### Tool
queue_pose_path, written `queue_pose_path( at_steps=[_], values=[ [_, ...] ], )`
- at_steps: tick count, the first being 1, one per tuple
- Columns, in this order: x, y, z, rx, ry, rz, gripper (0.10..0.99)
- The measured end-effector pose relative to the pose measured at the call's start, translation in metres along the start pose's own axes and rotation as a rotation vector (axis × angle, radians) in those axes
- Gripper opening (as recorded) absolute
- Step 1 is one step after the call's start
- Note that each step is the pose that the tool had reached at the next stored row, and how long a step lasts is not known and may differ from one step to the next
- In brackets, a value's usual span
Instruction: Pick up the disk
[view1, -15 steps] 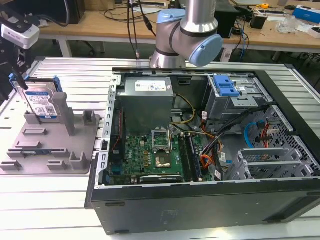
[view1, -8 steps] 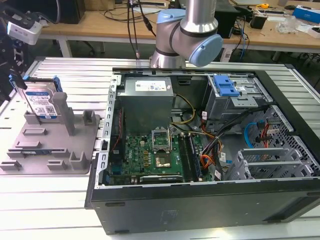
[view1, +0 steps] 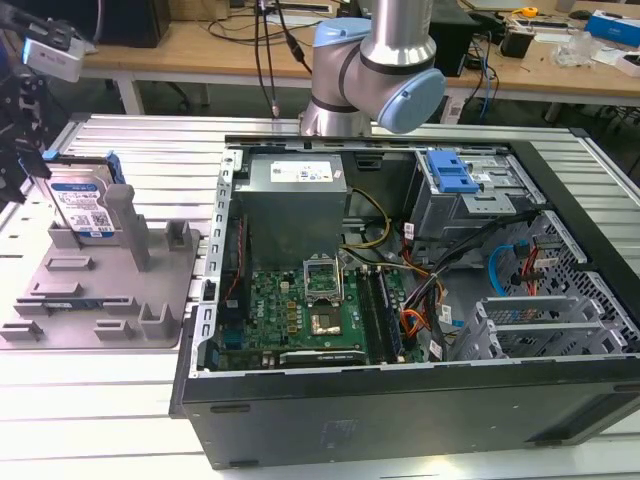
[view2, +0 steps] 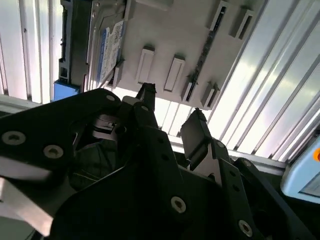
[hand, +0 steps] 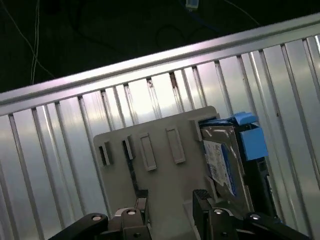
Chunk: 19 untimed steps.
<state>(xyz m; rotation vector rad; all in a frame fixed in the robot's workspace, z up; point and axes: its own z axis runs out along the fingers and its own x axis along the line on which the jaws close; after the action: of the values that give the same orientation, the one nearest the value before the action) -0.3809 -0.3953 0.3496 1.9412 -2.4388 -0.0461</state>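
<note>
Pincer: fingers apart with nothing between them, seen in the second wrist view (view2: 170, 107) and the first wrist view (hand: 170, 197). It hangs over the grey fixture, beside the disk and not around it. The dark shape at the exterior view's left edge is probably this same pincer, though it is cut off there.
Disk: stands on edge at the far left corner of the fixture in the exterior view (view1: 80, 205), its blue-and-white label facing the camera and its blue frame showing along the top and side. It leans against an upright post. Both wrist views show it next to one finger, apart from it (view2: 105, 45) (hand: 225, 160).
Grey fixture: a flat plate with upright posts and slots (view1: 110, 300), lying on the surface at the exterior view's left, just beside the computer case.
Surface: ribbed metal (view1: 130, 150), carrying both the fixture and the case.
Computer case: open, side panel off (view1: 400, 420), taking up the middle and right of the exterior view. A green motherboard (view1: 300, 310) lies inside, with a grey power supply (view1: 295, 190) behind it.
Arm: its grey and light blue joints (view1: 385, 60) rise behind the case.
Blue latch: sits on the drive bay (view1: 450, 172) at the case's far right, well apart from the disk.
</note>
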Motion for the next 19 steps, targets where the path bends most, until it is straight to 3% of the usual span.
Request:
queue_pose_path(
  at_steps=[4, 10, 12, 14, 17, 19],
  values=[
    [0.0000, -0.0001, 0.0011, 0.001, 0.0057, -0.147, 0.482],
    [-0.0001, 0.0000, 0.0012, 0.003, 0.0158, -0.166, 0.482],
    [-0.0107, 0.0024, 0.0013, 0.005, 0.0227, -0.168, 0.482],
    [-0.0202, 0.0046, 0.0015, 0.010, 0.0239, -0.170, 0.482],
    [-0.0417, 0.0095, 0.0017, 0.023, 0.0253, -0.177, 0.482],
    [-0.0503, 0.0115, 0.0019, 0.028, 0.0255, -0.180, 0.482]
  ],
)
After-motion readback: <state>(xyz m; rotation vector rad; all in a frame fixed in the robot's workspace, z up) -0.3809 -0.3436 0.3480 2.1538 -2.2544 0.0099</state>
